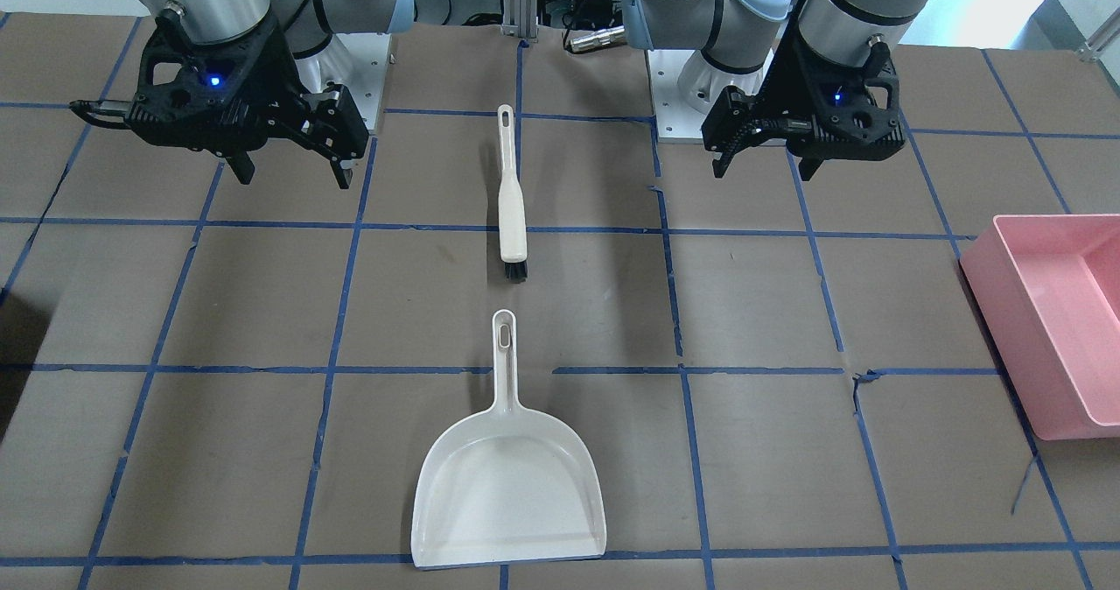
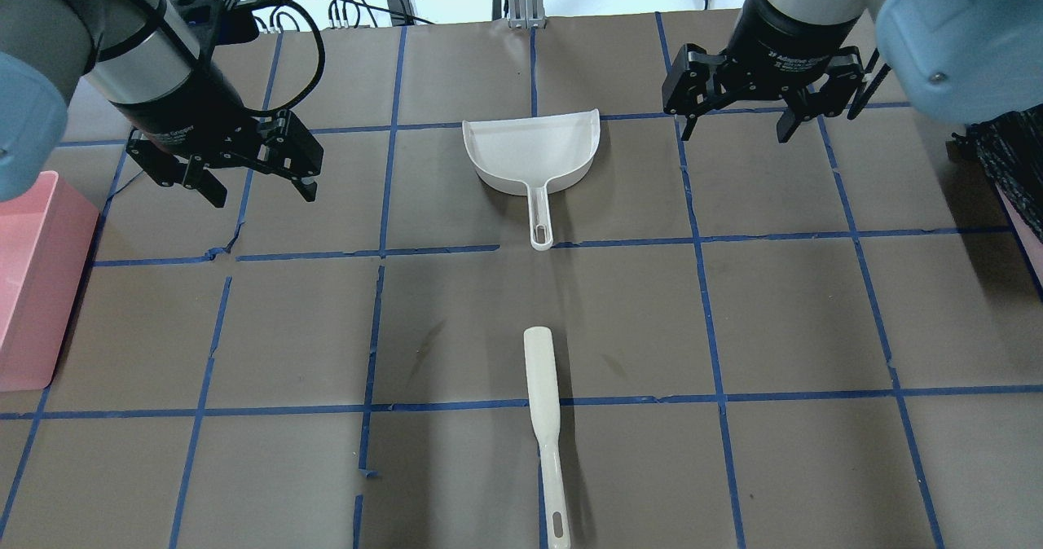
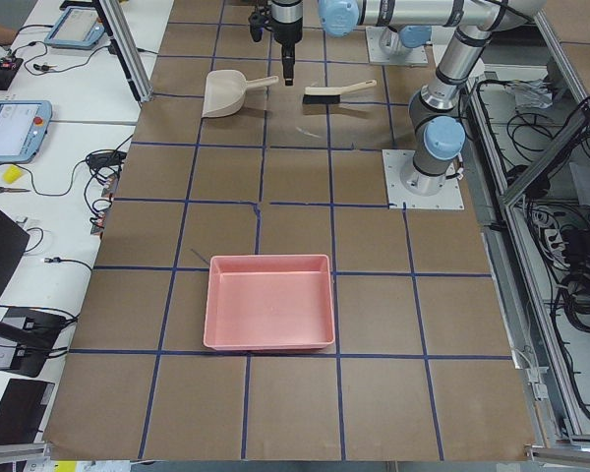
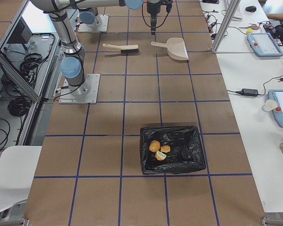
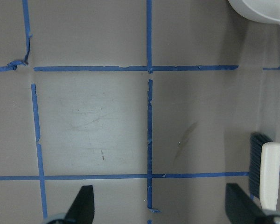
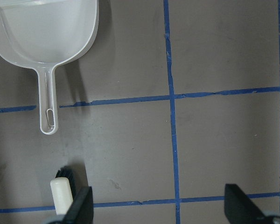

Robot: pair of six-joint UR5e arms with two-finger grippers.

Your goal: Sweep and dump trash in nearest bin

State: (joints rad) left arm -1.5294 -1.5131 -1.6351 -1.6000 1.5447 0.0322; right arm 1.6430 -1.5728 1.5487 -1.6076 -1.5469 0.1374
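The trash, a tan-orange lump (image 4: 154,146) and two bread-like chunks (image 4: 165,149), lies inside the black-lined bin (image 4: 193,150). It shows only in the exterior right view. The white dustpan (image 2: 531,146) lies empty at mid-table, handle toward the robot. The white brush (image 2: 544,402) lies in line with it, bristles toward the pan's handle. My left gripper (image 2: 262,195) hovers open and empty to the left of the dustpan. My right gripper (image 2: 735,135) hovers open and empty to its right. The left wrist view shows the brush (image 5: 269,172) at its right edge, and the right wrist view shows the dustpan (image 6: 46,32).
A pink bin (image 2: 33,288) stands empty at the table's end on my left, also in the front view (image 1: 1006,327). The black bin's edge (image 2: 1010,150) shows at the table's right end. Brown table mat with blue tape grid (image 2: 456,321).
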